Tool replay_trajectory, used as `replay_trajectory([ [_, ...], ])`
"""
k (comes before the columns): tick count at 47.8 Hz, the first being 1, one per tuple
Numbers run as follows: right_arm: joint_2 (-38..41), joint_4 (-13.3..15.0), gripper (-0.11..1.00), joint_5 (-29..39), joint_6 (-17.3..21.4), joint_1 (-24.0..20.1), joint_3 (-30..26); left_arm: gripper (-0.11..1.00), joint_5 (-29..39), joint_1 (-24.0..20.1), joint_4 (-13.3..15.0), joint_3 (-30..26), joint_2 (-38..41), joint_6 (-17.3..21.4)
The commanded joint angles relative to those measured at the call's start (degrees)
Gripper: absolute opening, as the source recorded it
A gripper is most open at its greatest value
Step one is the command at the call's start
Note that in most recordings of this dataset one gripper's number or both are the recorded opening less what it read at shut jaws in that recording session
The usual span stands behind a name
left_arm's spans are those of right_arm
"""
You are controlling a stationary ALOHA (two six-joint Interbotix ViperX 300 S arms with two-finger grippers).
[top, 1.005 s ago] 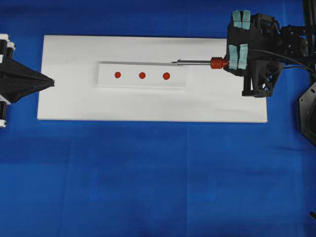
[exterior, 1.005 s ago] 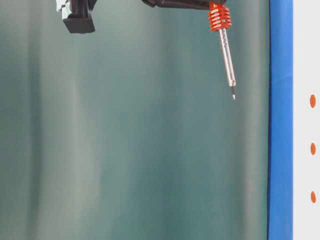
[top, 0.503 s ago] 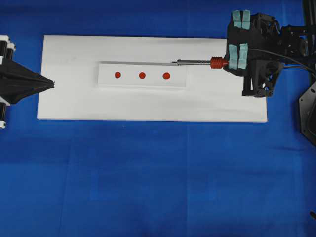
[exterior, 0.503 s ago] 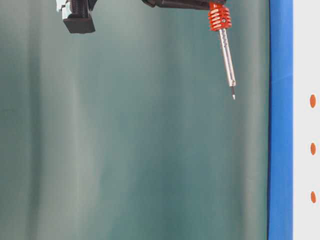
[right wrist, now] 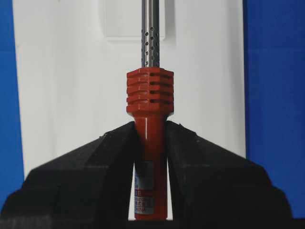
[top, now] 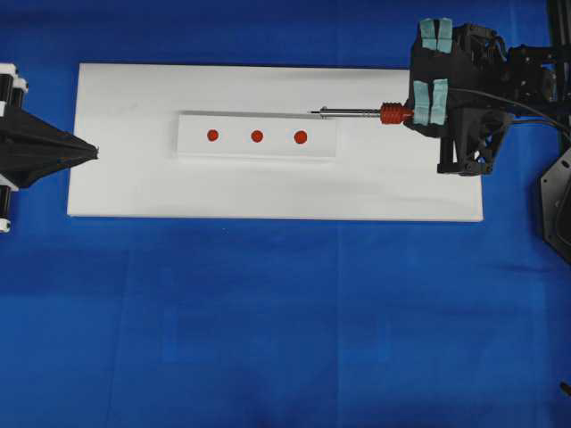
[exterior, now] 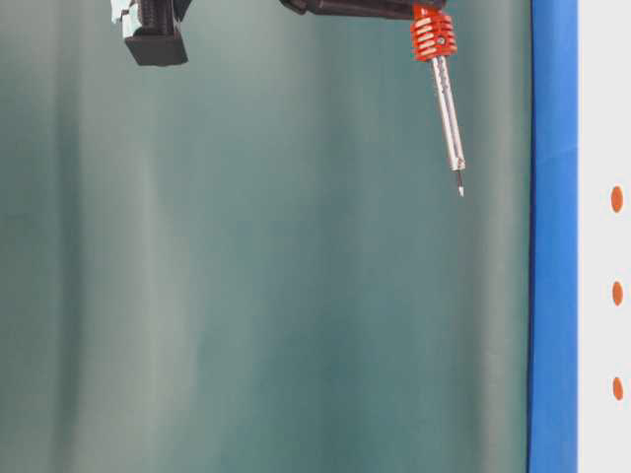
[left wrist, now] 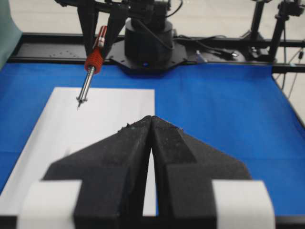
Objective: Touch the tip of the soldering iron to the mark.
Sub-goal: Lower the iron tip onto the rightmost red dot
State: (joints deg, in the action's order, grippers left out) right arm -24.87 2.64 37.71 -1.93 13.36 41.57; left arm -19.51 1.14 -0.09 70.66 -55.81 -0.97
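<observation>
The right claw (right wrist: 150,143) is clamped on the orange-red handle of the slim soldering iron (right wrist: 149,95), its black fingers (right wrist: 105,157) pressing the handle from both sides. The perforated silver shaft runs leftward from the claw in the overhead view, and its thin pointed tip (top: 312,112) hangs over the far right corner of the small white rectangular strip (top: 257,153). The table-level view shows the tip (exterior: 459,187) raised, clear of the surface. Three red round marks sit in a row on the strip, the rightmost mark (top: 301,137) nearest the tip. The strip lies on a large white board (top: 268,192) on the blue-covered counter (top: 285,321). At the left edge, the left claw (top: 94,149) is closed and empty, its point just over the board's left edge.
</observation>
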Motion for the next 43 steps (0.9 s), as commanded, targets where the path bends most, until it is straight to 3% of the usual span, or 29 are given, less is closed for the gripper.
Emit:
replay_trajectory([
  [1,-0.35,0.26,0.06,-0.44,0.09,0.09,-0.7,0.0,-0.53,0.18,0.0,-0.7,0.18,-0.09],
  [43,11.16,0.0,0.06,-9.23,0.18,0.09,3.16,0.0,-0.88,0.18,0.0,-0.7,0.44,-0.09],
])
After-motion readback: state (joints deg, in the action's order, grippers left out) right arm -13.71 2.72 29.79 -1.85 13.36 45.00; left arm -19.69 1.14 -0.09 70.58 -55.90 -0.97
